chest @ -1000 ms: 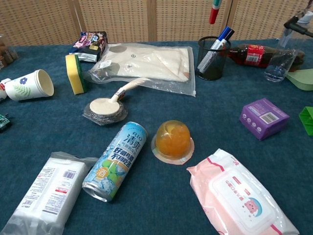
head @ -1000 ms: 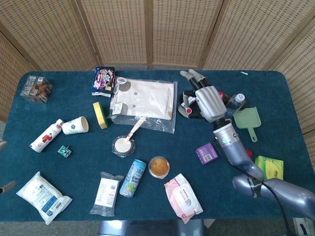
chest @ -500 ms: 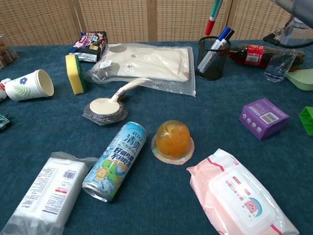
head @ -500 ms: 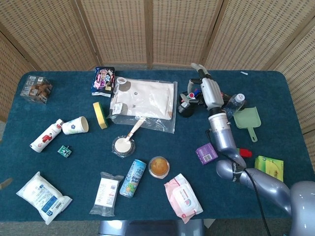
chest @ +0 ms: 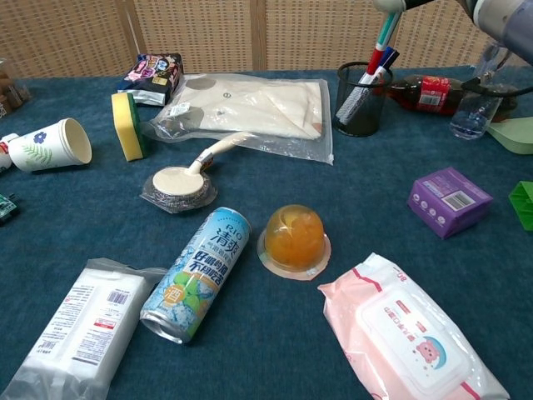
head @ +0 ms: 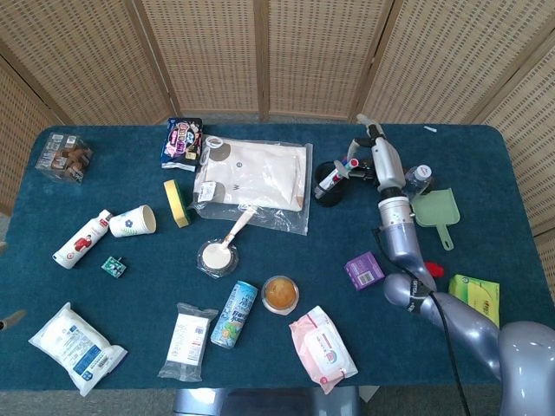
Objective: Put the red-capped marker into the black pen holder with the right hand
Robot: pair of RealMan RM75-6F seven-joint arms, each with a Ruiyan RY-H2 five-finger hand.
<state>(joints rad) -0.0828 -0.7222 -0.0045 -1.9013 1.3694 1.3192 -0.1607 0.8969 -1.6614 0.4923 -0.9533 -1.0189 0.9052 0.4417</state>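
The black mesh pen holder [chest: 358, 112] stands at the back right of the table with a blue-capped marker [chest: 369, 77] in it, and it shows in the head view too [head: 325, 192]. My right hand [head: 381, 160] hangs just above and beside it, its fingers [chest: 390, 5] cut off by the top edge of the chest view. They grip the red-capped marker [chest: 383, 42], which hangs cap down. The red cap sits at the holder's rim beside the blue marker. Of the left hand only a sliver [head: 5, 319] shows at the left edge of the head view.
A cola bottle [chest: 426, 90] lies just right of the holder, with a clear water bottle [chest: 475, 108] and a green dustpan [head: 434, 208] beyond. A bagged cloth [chest: 241, 104] lies to the left. A purple box [chest: 450, 200] sits nearer the front.
The right hand has turned and moved right and down. The red-capped marker has dropped from well above the holder until its cap reaches the rim.
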